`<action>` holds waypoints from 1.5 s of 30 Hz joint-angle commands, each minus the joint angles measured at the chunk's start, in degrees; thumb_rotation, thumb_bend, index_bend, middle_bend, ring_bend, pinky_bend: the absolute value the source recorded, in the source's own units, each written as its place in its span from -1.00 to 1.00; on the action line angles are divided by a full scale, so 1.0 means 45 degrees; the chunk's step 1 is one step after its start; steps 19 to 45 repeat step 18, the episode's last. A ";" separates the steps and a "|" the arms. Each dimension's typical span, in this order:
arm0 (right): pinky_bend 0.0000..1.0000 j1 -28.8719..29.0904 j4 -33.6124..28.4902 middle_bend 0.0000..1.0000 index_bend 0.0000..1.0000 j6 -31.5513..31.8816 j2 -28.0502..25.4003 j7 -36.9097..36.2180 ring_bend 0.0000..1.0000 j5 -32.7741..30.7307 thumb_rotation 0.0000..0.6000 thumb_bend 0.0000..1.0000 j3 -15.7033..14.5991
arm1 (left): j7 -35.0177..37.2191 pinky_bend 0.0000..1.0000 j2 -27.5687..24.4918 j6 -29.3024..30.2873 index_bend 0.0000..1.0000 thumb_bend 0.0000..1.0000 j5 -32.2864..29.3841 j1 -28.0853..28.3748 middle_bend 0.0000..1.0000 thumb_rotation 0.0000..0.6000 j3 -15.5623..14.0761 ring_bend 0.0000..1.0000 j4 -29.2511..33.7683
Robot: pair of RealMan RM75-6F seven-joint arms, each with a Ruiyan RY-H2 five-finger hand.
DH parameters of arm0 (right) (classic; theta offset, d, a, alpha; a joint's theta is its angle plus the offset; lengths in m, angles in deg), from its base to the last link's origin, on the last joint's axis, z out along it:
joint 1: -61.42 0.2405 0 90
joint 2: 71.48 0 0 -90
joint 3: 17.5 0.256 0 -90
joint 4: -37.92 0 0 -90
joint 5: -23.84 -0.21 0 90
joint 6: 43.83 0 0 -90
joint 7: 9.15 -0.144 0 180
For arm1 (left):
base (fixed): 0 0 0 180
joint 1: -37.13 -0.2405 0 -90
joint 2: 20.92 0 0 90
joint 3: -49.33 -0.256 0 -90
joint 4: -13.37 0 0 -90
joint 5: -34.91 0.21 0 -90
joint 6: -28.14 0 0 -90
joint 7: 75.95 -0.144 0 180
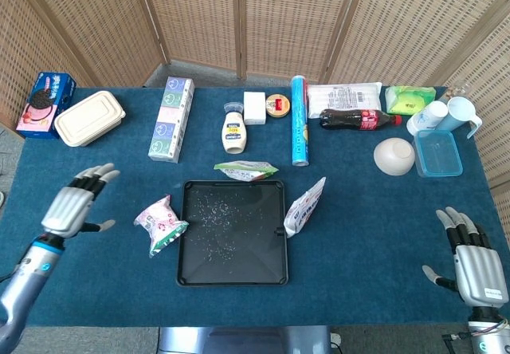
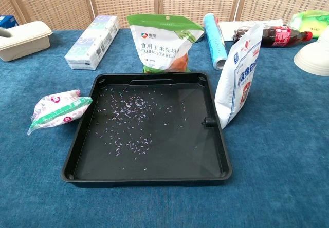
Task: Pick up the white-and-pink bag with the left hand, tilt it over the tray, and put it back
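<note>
Fingers (image 1: 94,175) of the left hand (image 1: 72,206) are spread wide and hold nothing, well left of the tray (image 1: 233,270). The white-and-pink bag (image 1: 160,220) lies on its side on the desk (image 1: 358,234) just left of the tray, apparently set back down; grains scattered in the tray suggest the tilt is done.

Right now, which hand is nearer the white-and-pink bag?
Left. The left hand hangs open just left of the white-and-pink bag, apart from it; the right hand sits far off at the table's right edge.
</note>
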 commanded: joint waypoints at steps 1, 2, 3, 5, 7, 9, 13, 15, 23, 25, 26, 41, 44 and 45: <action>-0.80 -0.0003 -0.0014 -0.93 -1.00 -0.0003 0.0003 0.0027 -0.84 0.0049 1.00 -1.00 -0.0033 | -0.1231 -0.80 -0.1152 0.0301 -0.96 -0.90 -0.1068 -0.0922 -1.00 1.00 -0.0132 -1.00 0.1220; -0.80 -0.0006 -0.0022 -0.93 -1.00 0.0001 0.0006 0.0037 -0.84 0.0069 1.00 -1.00 -0.0043 | -0.1311 -0.80 -0.1293 0.0388 -0.96 -0.91 -0.1155 -0.1050 -1.00 1.00 -0.0144 -1.00 0.1393; -0.80 -0.0010 -0.0032 -0.93 -1.00 0.0015 0.0013 0.0059 -0.84 0.0099 1.00 -1.00 -0.0054 | -0.1393 -0.80 -0.1476 0.0567 -0.96 -0.91 -0.1256 -0.1256 -1.00 1.00 -0.0159 -1.00 0.1601; -0.80 -0.0017 -0.0041 -0.92 -1.00 0.0039 0.0026 0.0095 -0.84 0.0129 1.00 -1.00 -0.0062 | -0.1430 -0.80 -0.1676 0.0942 -0.96 -0.91 -0.1295 -0.1597 -1.00 1.00 -0.0186 -1.00 0.1850; -0.80 -0.0023 -0.0040 -0.92 -1.00 0.0057 0.0046 0.0137 -0.84 0.0140 1.00 -1.00 -0.0065 | -0.1380 -0.80 -0.1810 0.1392 -0.96 -0.91 -0.1226 -0.1983 -1.00 1.00 -0.0238 -1.00 0.2027; -0.80 -0.0025 -0.0038 -0.92 -1.00 0.0064 0.0057 0.0155 -0.84 0.0140 1.00 -1.00 -0.0064 | -0.1471 -0.81 -0.1877 0.1717 -0.96 -0.91 -0.1193 -0.2287 -1.00 1.00 -0.0292 -1.00 0.2135; -0.80 -0.0040 -0.0034 -0.93 -1.00 0.0100 0.0060 0.0165 -0.84 0.0150 1.00 -1.00 -0.0060 | -0.1821 -0.93 -0.1841 0.2342 -0.96 -0.91 -0.1149 -0.2835 -1.00 1.00 -0.0312 -1.00 0.2270; -0.81 -0.0045 -0.0017 -0.93 -1.00 0.0110 0.0066 0.0176 -0.84 0.0145 1.00 -1.00 -0.0055 | -0.1980 -0.98 -0.1633 0.2583 -0.96 -0.91 -0.1107 -0.2957 -1.00 1.00 -0.0198 -1.00 0.2046; -0.81 -0.0039 0.0019 -0.93 -1.00 0.0105 0.0097 0.0200 -0.84 0.0117 1.00 -1.00 -0.0040 | -0.1936 -0.99 -0.1270 0.2783 -0.96 -0.91 -0.0863 -0.3041 -1.00 1.00 -0.0087 -1.00 0.1498; -0.81 -0.0039 0.0019 -0.93 -1.00 0.0105 0.0097 0.0200 -0.84 0.0117 1.00 -1.00 -0.0040 | -0.1936 -0.99 -0.1270 0.2783 -0.96 -0.91 -0.0863 -0.3041 -1.00 1.00 -0.0087 -1.00 0.1498; -0.81 -0.0039 0.0019 -0.93 -1.00 0.0105 0.0097 0.0200 -0.84 0.0117 1.00 -1.00 -0.0040 | -0.1936 -0.99 -0.1270 0.2783 -0.96 -0.91 -0.0863 -0.3041 -1.00 1.00 -0.0087 -1.00 0.1498; -0.81 -0.0039 0.0019 -0.93 -1.00 0.0105 0.0097 0.0200 -0.84 0.0117 1.00 -1.00 -0.0040 | -0.1936 -0.99 -0.1270 0.2783 -0.96 -0.91 -0.0863 -0.3041 -1.00 1.00 -0.0087 -1.00 0.1498; -0.81 -0.0039 0.0019 -0.93 -1.00 0.0105 0.0097 0.0200 -0.84 0.0117 1.00 -1.00 -0.0040 | -0.1936 -0.99 -0.1270 0.2783 -0.96 -0.91 -0.0863 -0.3041 -1.00 1.00 -0.0087 -1.00 0.1498; -0.81 -0.0039 0.0019 -0.93 -1.00 0.0105 0.0097 0.0200 -0.84 0.0117 1.00 -1.00 -0.0040 | -0.1936 -0.99 -0.1270 0.2783 -0.96 -0.91 -0.0863 -0.3041 -1.00 1.00 -0.0087 -1.00 0.1498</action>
